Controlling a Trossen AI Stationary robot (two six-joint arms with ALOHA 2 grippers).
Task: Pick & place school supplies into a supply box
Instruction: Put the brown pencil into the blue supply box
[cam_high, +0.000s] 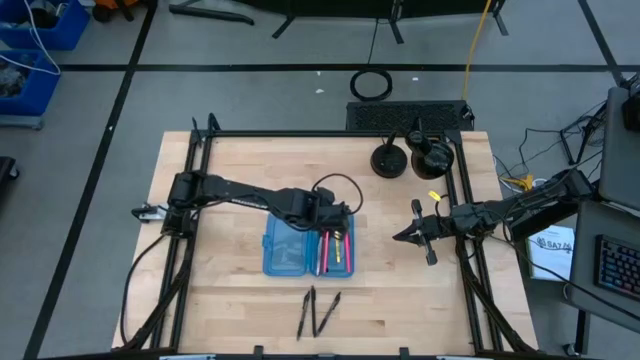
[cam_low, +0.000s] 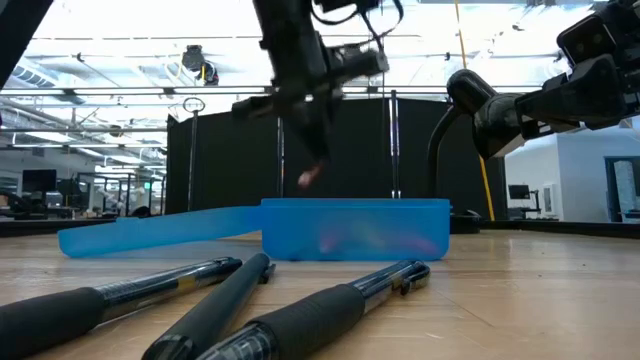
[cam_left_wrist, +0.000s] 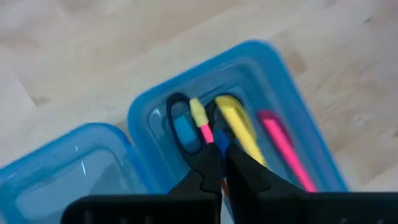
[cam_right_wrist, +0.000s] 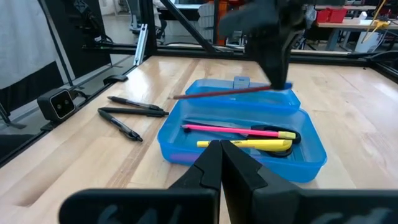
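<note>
Right wrist view shows the left gripper (cam_right_wrist: 281, 79) pinching a red pencil (cam_right_wrist: 230, 93) level above the supply box (cam_right_wrist: 311, 163); right gripper (cam_high: 398, 236) closed, well aside.

The translucent blue pencil case (cam_high: 284, 248) lies open mid-table, pink pen (cam_right_wrist: 214, 128), yellow pen (cam_right_wrist: 245, 144) and scissors (cam_right_wrist: 280, 134) inside; three black pens (cam_high: 318, 312) lie nearer.

The supply box (cam_right_wrist: 186, 134) looks like translucent blue plastic, smooth and kinda glossy. The bench (cam_high: 240, 170) is pale wood with visible grain and a light sheen. The black pens (cam_low: 200, 300) have matt rubbery grips and clear shiny barrels. The left claw (cam_left_wrist: 222, 163) looks like matt black plastic.
</note>
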